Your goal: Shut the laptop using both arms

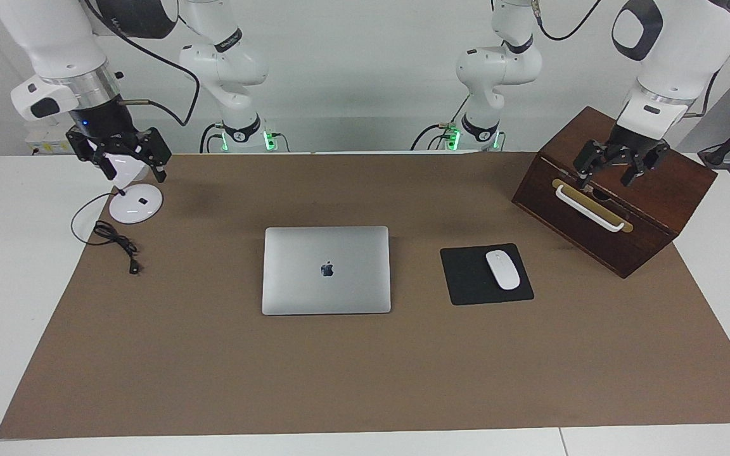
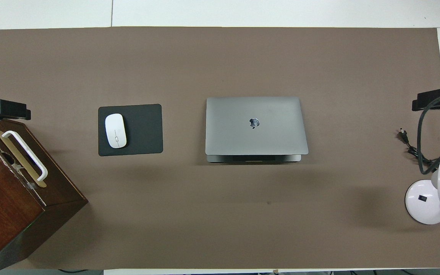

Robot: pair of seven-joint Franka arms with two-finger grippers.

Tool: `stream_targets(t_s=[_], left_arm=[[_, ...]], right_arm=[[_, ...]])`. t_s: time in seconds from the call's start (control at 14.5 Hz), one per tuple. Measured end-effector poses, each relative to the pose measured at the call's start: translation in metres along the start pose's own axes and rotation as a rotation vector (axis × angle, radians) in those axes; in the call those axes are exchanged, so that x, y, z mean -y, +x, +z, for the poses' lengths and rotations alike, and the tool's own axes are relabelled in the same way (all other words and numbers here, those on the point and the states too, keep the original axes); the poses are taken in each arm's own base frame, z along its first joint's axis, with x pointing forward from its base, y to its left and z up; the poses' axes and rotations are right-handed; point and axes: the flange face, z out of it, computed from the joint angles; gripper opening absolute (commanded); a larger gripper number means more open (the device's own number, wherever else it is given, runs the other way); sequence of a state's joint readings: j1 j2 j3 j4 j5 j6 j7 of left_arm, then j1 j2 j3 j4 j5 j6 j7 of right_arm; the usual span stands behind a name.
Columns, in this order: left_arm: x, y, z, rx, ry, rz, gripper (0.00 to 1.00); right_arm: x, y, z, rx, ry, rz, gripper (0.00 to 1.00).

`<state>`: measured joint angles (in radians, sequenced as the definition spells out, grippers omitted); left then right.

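The silver-grey laptop (image 1: 326, 270) lies flat in the middle of the brown mat, its lid partly open with the apple logo facing up. In the overhead view the laptop (image 2: 256, 126) shows a thin strip of its base under the lid's edge nearest the robots, so a small gap remains there. My right gripper (image 1: 134, 170) hangs open and empty near a white lamp base at the right arm's end. My left gripper (image 1: 613, 174) hangs open and empty over a wooden box at the left arm's end. Both are far from the laptop.
A black mouse pad (image 1: 469, 278) with a white mouse (image 1: 502, 270) lies beside the laptop toward the left arm's end. A dark wooden box (image 1: 618, 193) has a white handle (image 1: 589, 209). A white lamp base (image 1: 135, 204) and its black cable (image 1: 115, 240) lie at the right arm's end.
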<state>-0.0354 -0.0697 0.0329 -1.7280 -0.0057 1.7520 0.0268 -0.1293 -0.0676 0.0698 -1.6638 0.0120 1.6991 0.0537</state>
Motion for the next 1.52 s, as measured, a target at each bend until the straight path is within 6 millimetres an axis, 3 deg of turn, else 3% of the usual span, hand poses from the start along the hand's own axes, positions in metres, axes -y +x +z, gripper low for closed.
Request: stream_targets(t_s=[0.48,1.52], left_arm=[[-0.001,-0.011,-0.009,0.095,-0.003,0.001,1.0],[0.0,-0.014,-0.009,0.117,-0.004,-0.001,1.0]], right_arm=[[-0.003,0.0,-0.004,-0.007,0.0,-0.001,1.0],[-0.009,0.006,-0.016,-0.077,-0.034,-0.039,1.0]])
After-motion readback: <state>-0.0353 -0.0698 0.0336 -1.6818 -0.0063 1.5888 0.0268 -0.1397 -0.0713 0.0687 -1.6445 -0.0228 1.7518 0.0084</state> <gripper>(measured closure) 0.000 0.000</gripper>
